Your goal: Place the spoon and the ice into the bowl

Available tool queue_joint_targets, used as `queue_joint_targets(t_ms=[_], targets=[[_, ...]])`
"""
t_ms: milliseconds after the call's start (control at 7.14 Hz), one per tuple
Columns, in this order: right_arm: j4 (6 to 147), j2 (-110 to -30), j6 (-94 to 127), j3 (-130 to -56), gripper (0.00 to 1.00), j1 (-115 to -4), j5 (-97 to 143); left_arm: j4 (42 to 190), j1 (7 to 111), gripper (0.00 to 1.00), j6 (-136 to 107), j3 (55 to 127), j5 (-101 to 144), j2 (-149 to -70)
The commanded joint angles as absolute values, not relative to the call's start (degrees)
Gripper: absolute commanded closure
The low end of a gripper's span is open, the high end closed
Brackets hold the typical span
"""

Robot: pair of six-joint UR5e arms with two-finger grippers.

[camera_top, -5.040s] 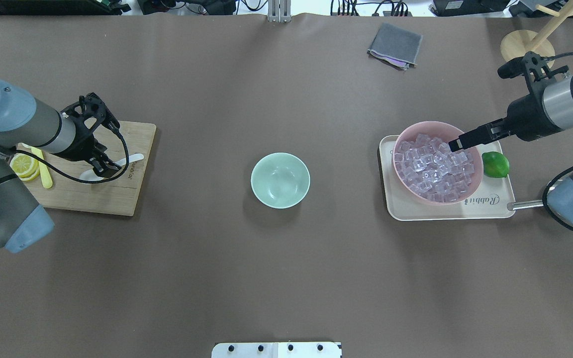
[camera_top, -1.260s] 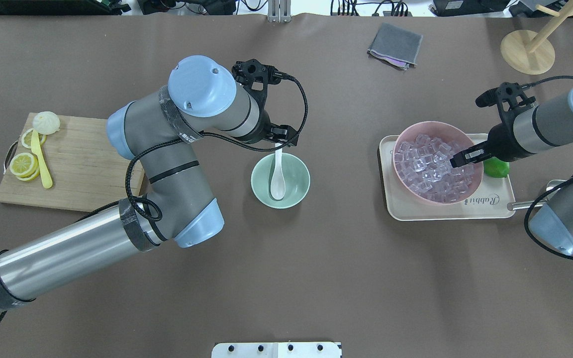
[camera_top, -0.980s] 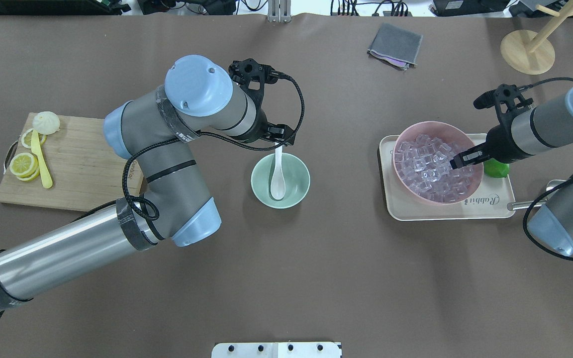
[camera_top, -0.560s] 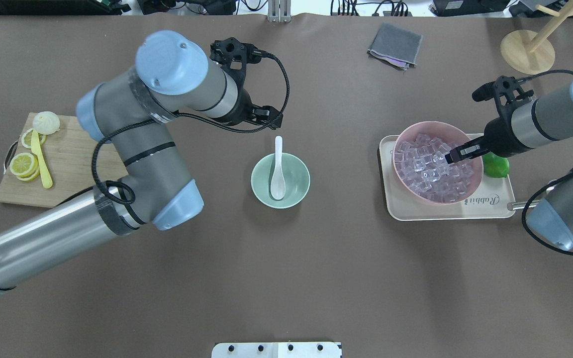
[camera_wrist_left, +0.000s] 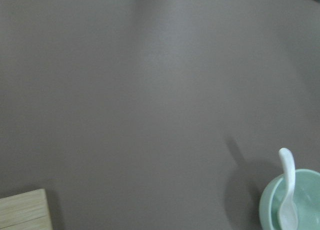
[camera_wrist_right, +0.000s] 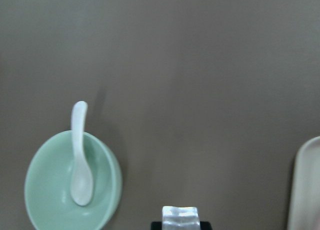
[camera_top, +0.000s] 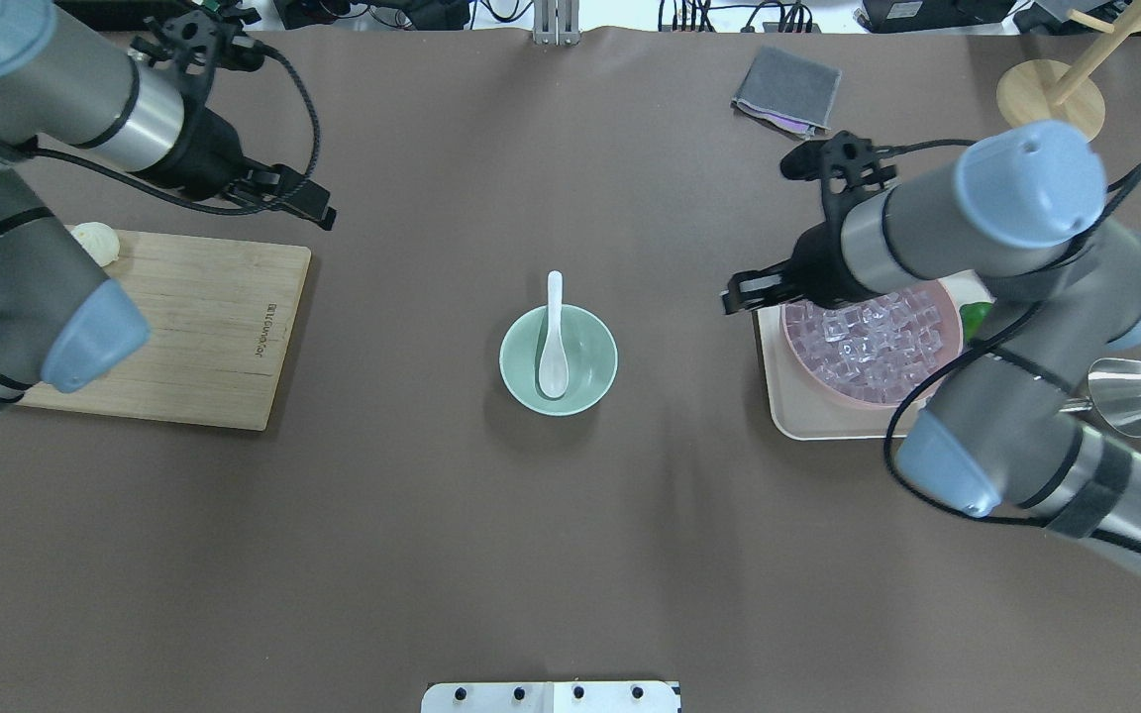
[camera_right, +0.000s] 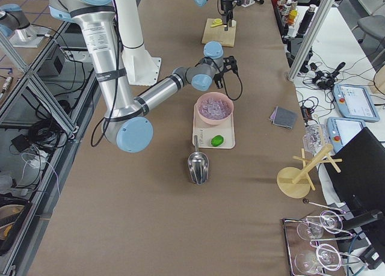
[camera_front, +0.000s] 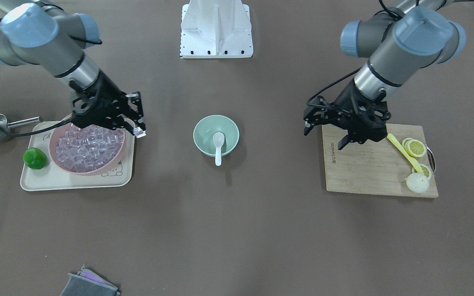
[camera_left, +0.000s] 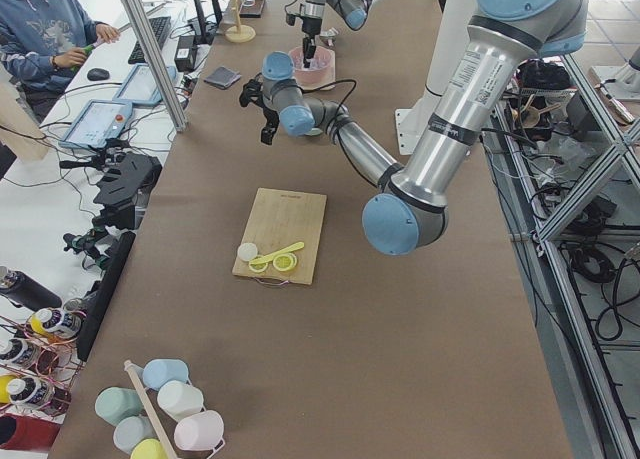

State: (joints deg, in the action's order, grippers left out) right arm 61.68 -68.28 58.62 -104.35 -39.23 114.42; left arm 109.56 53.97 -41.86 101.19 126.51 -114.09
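We see the spoon [camera_top: 553, 342] lying in the green bowl [camera_top: 598, 358] at mid-table: scoop down inside, handle leaning out over the rim on the side away from the robot.

R gripper [camera_top: 735, 295] is pinched tight on one ice cube [camera_wrist_right: 181, 215]. The wrist cam shows the cube squeezed btwn the two fingers. It hangs just beside the tray [camera_front: 56, 181], on the side toward the green bowl and well apart from that bowl. On the tray sit the pink bowl [camera_front: 97, 170], heaped w/ more cubes [camera_top: 863, 342], and a lime [camera_front: 34, 158]. A steel scoop [camera_top: 1130, 396] lies beyond the tray's outer end.

L gripper [camera_front: 323, 137] has its fingers spread wide w/ nothing btwn them. It is up by the corner of the cutting board [camera_top: 194, 327] nearest the green bowl. Lemon slices [camera_front: 414, 147] and a yellow utensil [camera_front: 403, 152] sit at the board's far end.
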Motion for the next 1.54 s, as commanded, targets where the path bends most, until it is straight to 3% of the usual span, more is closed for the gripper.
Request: queue_joint_targets(t_ms=[0, 140, 280, 420, 980, 1400], targets=[[62.7, -60.9, 68.2, -103.3, 1.00, -27.1, 100.2, 109.9, 57.8, 0.03, -36.3, 101.7, 128.1, -109.0], [66.4, -55.3, 69.6, -100.6, 1.00, -23.5, 93.9, 110.1, 57.7, 0.03, -35.4, 101.2, 128.1, -109.0], [67.0, -51.5, 71.3, -97.2, 0.74, -22.0, 91.2, 110.1, 57.3, 0.03, -35.4, 100.7, 128.1, -109.3], [66.6, -52.5, 72.0, -97.5, 0.01, -21.8, 90.2, 110.1, 57.2, 0.03, -35.9, 99.9, 128.1, -109.6], [67.0, -58.8, 70.9, -103.4, 0.00, -27.2, 96.8, 110.1, 57.2, 0.03, -36.3, 99.1, 128.1, -108.9], [66.9, -76.4, 54.4, -112.0, 0.00, -46.1, 118.3, 110.0, 58.4, 0.03, -33.6, 100.5, 127.9, -102.9]])
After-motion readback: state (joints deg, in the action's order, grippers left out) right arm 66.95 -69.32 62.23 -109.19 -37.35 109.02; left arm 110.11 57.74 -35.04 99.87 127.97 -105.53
